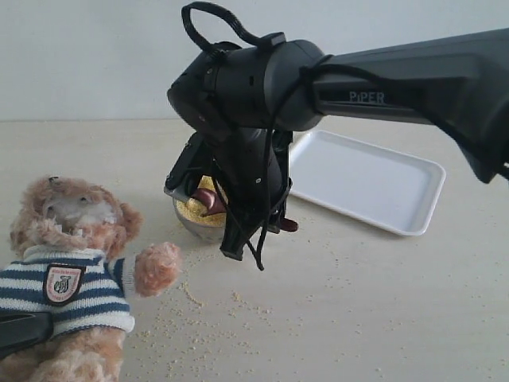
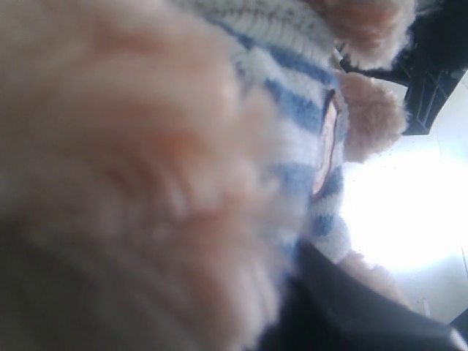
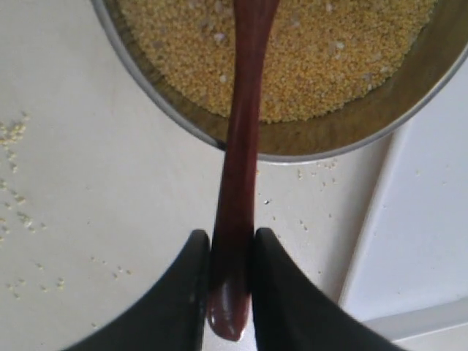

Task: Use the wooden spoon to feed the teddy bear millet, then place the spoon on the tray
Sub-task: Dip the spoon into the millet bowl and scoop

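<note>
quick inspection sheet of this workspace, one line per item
surface: pale table, loose grains scattered across it
teddy bear: sits at the left, striped shirt
millet: fills the metal bowl
wooden spoon: far end in the millet, handle gripped
tray: white, beside the bowl, spoon not on it
clutter: nothing seen beyond the spilled grains
right end effector: shut on the spoon handle
left end effector: against the bear, jaws hidden
cables: black cable looped above and hanging beside the bowl
surroundings: plain wall
</note>
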You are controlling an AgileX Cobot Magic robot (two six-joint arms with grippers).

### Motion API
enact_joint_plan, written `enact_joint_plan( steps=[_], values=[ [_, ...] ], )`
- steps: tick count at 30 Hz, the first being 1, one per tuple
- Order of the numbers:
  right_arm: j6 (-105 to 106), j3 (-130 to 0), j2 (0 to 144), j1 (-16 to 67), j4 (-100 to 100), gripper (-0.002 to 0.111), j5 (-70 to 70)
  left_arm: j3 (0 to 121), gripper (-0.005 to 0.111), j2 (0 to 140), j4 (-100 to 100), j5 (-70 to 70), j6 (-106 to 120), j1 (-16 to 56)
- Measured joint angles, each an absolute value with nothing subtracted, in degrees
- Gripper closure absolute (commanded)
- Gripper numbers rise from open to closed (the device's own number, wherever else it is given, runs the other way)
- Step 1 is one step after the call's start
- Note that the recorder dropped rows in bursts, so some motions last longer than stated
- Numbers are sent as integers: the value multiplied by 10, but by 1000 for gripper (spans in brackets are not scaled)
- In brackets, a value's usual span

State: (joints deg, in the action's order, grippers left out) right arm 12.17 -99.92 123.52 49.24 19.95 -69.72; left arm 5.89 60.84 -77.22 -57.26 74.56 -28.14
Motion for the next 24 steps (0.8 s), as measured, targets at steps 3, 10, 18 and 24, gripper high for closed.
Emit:
enact_joint_plan(
  steps=[3, 10, 18, 24],
  values=[
    [123, -999, 1235, 488, 194, 108, -697, 59, 102, 608, -772, -573, 746, -281],
    [137, -1002, 1235, 465, 178, 108, -697, 59, 102, 608, -772, -573, 746, -281],
    [163, -1004, 1235, 447, 155, 108, -697, 59, 102, 608, -772, -573, 746, -281],
    [168, -1004, 1235, 446, 155, 108, -697, 59, 102, 608, -772, -573, 746, -281]
  ],
)
